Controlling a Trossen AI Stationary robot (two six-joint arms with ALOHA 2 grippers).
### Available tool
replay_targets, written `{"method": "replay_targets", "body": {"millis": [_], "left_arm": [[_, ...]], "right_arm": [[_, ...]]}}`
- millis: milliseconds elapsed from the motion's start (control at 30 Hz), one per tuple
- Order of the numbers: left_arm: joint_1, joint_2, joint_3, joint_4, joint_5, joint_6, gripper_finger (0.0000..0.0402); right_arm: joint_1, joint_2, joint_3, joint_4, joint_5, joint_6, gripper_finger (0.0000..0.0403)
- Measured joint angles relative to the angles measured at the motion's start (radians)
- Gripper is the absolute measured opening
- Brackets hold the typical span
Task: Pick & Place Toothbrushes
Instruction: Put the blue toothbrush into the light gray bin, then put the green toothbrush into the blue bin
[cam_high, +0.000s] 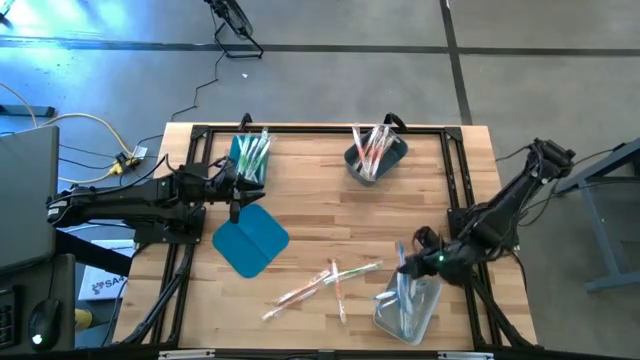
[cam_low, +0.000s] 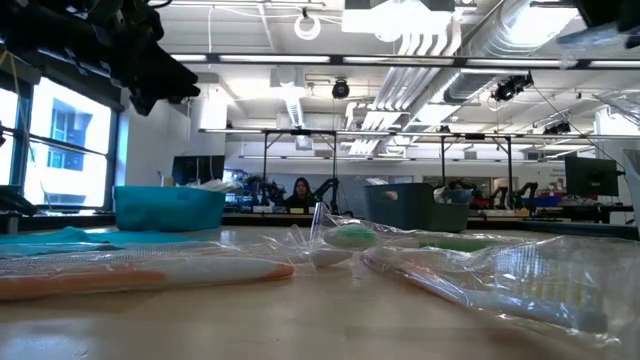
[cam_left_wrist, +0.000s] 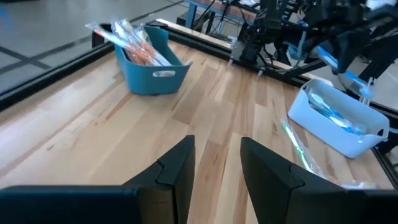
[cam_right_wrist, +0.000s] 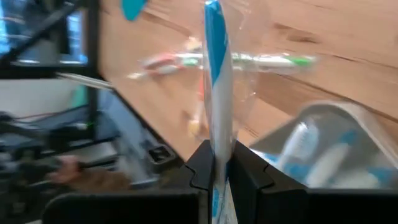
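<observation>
The wooden table (cam_high: 330, 190) carries everything, and places here are given from the flat teal lid (cam_high: 250, 240) lying on its left part. The left arm reaches in level from the table's left edge, its left gripper (cam_high: 236, 190) just above the lid's far edge, fingers (cam_left_wrist: 177, 171) parted with nothing between them. The right arm bends down from the far right corner to the side well away from the lid, where the right gripper (cam_right_wrist: 219, 171) is clamped on a blue toothbrush (cam_right_wrist: 216, 81) standing upright in its wrapper over the clear bin (cam_high: 408, 305). That bin holds more blue brushes. The teal bin (cam_high: 249, 158), just beyond the lid, holds green ones; the grey bin (cam_high: 375, 155), farther across, holds pink-orange ones. Loose toothbrushes (cam_high: 325, 283) lie scattered between the lid and the clear bin.
</observation>
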Motion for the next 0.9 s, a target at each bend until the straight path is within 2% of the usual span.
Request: {"method": "replay_targets", "body": {"millis": [200, 367, 467, 567, 767, 900], "left_arm": [[0.000, 0.000, 0.000, -0.042, 0.000, -0.051, 0.0127], [0.000, 0.000, 0.000, -0.066, 0.000, -0.077, 0.0127], [0.000, 0.000, 0.000, -0.070, 0.000, -0.078, 0.0127], [0.000, 0.000, 0.000, -0.070, 0.000, -0.078, 0.0127], [0.000, 0.000, 0.000, -0.070, 0.007, -0.078, 0.0127], [0.000, 0.000, 0.000, -0.070, 0.008, -0.078, 0.0127]], "right_arm": [[0.065, 0.150, 0.127, -0.211, -0.001, 0.074, 0.0021], [0.081, 0.233, 0.128, -0.205, -0.015, 0.127, 0.0021], [0.080, 0.259, 0.128, -0.179, -0.069, 0.128, 0.0023], [0.080, 0.265, 0.128, -0.177, -0.134, 0.123, 0.0045], [0.080, 0.267, 0.128, -0.177, -0.105, 0.117, 0.0108], [0.080, 0.256, 0.128, -0.177, -0.148, 0.067, 0.0133]]}}
